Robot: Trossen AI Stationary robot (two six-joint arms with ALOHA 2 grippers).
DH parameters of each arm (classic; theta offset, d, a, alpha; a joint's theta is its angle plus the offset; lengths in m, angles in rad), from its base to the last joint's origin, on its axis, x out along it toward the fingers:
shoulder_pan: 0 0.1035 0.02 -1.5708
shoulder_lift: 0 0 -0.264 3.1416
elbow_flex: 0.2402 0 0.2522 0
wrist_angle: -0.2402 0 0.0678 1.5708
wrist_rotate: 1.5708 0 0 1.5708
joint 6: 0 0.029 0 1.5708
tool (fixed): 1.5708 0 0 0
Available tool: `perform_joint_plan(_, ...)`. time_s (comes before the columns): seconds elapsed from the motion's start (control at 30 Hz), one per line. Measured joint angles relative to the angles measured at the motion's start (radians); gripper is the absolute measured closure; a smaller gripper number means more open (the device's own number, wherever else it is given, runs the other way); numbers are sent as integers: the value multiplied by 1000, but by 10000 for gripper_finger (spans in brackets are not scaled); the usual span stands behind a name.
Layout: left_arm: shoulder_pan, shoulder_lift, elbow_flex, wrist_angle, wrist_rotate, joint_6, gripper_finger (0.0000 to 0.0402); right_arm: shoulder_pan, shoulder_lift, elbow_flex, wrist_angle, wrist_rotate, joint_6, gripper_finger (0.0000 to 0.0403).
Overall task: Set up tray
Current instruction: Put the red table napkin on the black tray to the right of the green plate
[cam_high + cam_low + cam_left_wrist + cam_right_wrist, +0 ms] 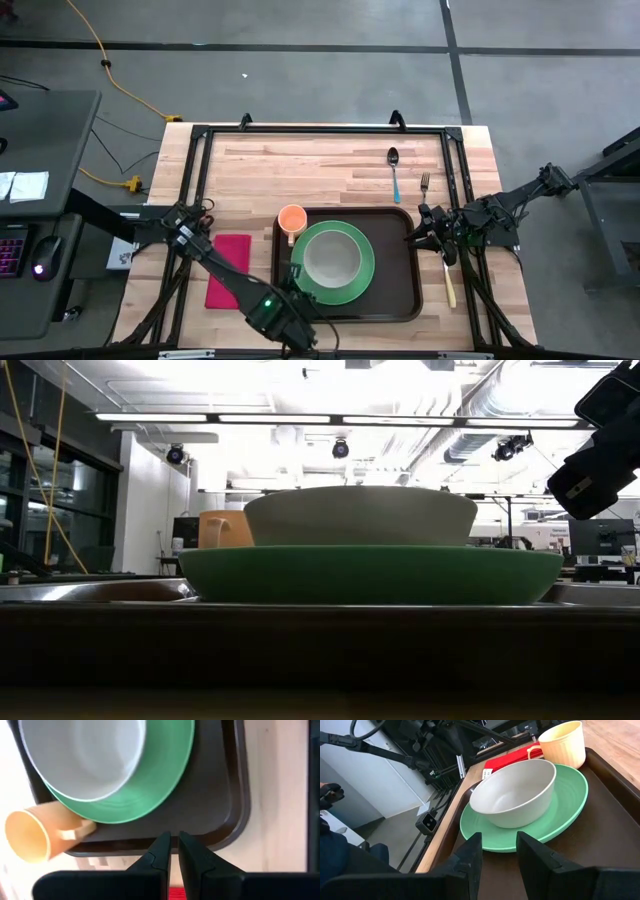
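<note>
The dark brown tray (395, 290) lies mid-table. On it a green plate (360, 285) carries a grey-white bowl (332, 258), and an orange cup (291, 220) stands upright in the tray's far left corner. My left gripper (174, 842) hangs above the tray's near left rim (150, 845), pointing steeply down. Its fingers stand a narrow gap apart with nothing between them. My right gripper (499, 850) is open and nearly level over the tray's right side (615, 830), facing the plate (565, 805) and bowl (515, 792).
A red napkin (228, 270) lies left of the tray. A spoon (394, 170) and a fork (424, 185) lie beyond the tray's far right corner. A cream-handled knife (449, 285) lies along its right side. A black frame (320, 130) borders the table.
</note>
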Motion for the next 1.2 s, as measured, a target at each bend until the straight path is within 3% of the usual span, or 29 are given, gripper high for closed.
perform_joint_plan(0.53, -21, -15, 0, 1, 74, -52, 339, 0, 0, 0, 0, -2, 8, 304)
perform_joint_plan(0.73, -21, -42, -4, 2, 55, -34, 339, 0, 0, 0, 0, -29, 8, 304)
perform_joint_plan(1.2, -69, -381, -367, 1, -42, -281, 339, 0, 0, 0, -1, -38, 5, 304)
